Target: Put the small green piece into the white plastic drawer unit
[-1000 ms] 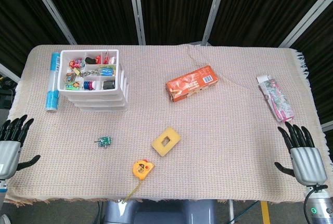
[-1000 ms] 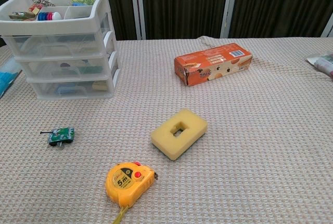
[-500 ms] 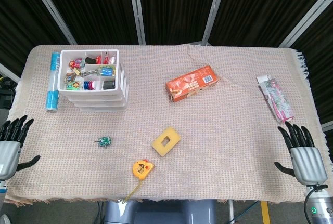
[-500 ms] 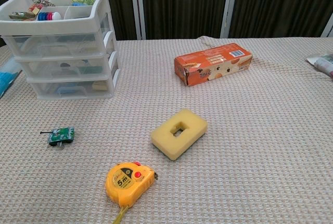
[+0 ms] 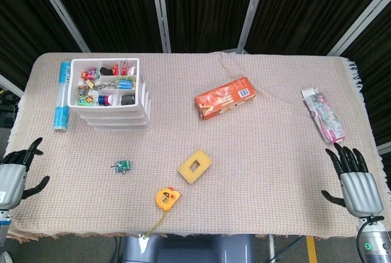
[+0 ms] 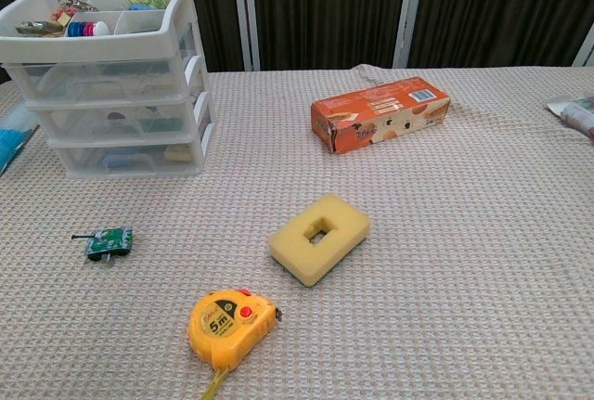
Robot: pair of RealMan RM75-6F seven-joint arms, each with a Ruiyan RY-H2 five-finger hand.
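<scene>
On bench (image 5: 256,153), small green piece (image 5: 123,166) seen lying loose, in front of white plastic drawer unit (image 5: 110,95), well apart from it. Left robot hand (image 5: 12,174) held at near left edge, fingers half curled, nothing gripped. Right robot hand (image 5: 355,183) held at near right edge, fingers spread.

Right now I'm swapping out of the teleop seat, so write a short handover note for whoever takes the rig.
Left hand: half open, holding nothing, at the near left table edge.
Right hand: open, holding nothing, at the near right edge.
The small green piece lies loose on the woven cloth, nearer the robot than the white plastic drawer unit, not touching it.
The unit's three drawers look closed; its top tray holds small items.
Done: nothing yet.
Left: grasp the piece, probably with the left hand, which is closer; open a drawer; place it inside.
</scene>
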